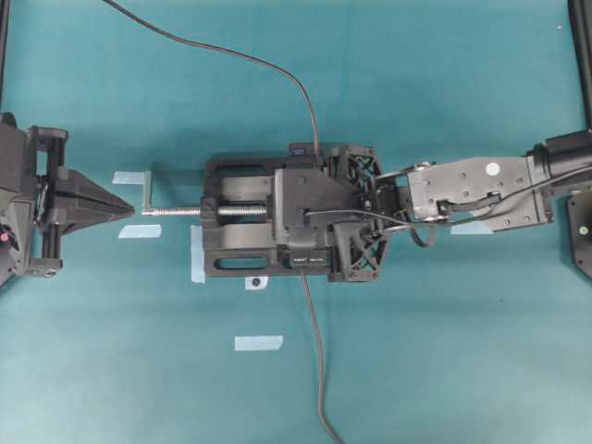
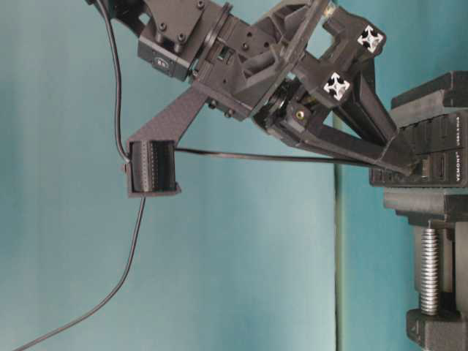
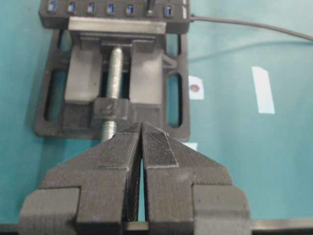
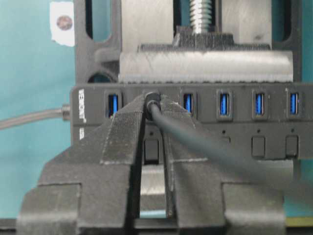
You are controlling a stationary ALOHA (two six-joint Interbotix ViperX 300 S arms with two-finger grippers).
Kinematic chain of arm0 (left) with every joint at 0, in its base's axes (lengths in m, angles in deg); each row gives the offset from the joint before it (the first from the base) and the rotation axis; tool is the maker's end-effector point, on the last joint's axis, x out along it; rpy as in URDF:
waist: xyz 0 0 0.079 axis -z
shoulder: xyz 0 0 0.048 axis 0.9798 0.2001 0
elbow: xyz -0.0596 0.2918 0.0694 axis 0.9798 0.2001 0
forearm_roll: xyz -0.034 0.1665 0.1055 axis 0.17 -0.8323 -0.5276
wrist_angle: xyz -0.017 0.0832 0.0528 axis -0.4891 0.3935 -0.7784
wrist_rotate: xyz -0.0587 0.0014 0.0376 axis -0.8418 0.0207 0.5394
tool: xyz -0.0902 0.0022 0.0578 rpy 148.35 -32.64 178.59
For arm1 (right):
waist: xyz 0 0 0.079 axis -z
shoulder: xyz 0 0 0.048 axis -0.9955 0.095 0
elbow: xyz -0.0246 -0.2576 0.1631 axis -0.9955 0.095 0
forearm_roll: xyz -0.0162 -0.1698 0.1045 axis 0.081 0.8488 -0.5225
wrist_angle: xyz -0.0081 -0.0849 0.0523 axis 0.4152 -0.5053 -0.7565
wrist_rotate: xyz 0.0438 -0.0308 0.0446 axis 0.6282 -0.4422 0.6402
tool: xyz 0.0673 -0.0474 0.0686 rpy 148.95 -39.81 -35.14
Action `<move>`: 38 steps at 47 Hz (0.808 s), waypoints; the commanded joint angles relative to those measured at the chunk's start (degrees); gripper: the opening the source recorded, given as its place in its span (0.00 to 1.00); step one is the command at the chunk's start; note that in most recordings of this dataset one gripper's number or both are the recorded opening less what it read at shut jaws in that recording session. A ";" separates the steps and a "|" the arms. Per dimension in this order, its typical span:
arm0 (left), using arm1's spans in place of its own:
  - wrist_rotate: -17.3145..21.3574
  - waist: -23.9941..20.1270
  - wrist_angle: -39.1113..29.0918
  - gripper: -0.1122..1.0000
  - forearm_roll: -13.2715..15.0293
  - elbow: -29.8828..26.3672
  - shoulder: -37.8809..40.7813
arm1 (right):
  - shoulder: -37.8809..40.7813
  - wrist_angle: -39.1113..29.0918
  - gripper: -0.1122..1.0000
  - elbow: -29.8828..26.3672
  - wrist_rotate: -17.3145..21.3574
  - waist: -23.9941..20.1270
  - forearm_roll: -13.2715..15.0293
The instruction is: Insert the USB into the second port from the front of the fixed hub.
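Light even and diffuse across the teal worktop (image 1: 444,370); no hard directional source is evident. Shadows are soft and short, hugging the vise (image 1: 250,236) base and the cable (image 1: 314,351) near the worktop's front edge.

Overhead view: sharp overall, no glare, colours slightly muted.

Table-level view: background flat and bright, black parts low in detail, slight softness.

Left wrist view: the left claw (image 3: 142,147) in the foreground is soft, the vise screw (image 3: 115,73) shows mild specular shine, and the hub (image 3: 112,12) at the top edge is fairly crisp.

Right wrist view: grainy and dimmer; the right claw (image 4: 152,127) and the near cable are blurred, while the hub's blue ports (image 4: 224,104) are bright.
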 commanded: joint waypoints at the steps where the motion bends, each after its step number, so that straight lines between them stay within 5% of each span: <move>1: -0.09 -0.09 0.26 0.10 -0.09 -0.62 0.18 | 0.79 -0.70 0.14 -0.26 -0.53 -0.18 -0.18; 38: -0.09 -0.09 0.35 0.10 0.00 -0.44 0.18 | 1.32 -2.29 0.14 -0.18 -0.44 -0.26 -0.79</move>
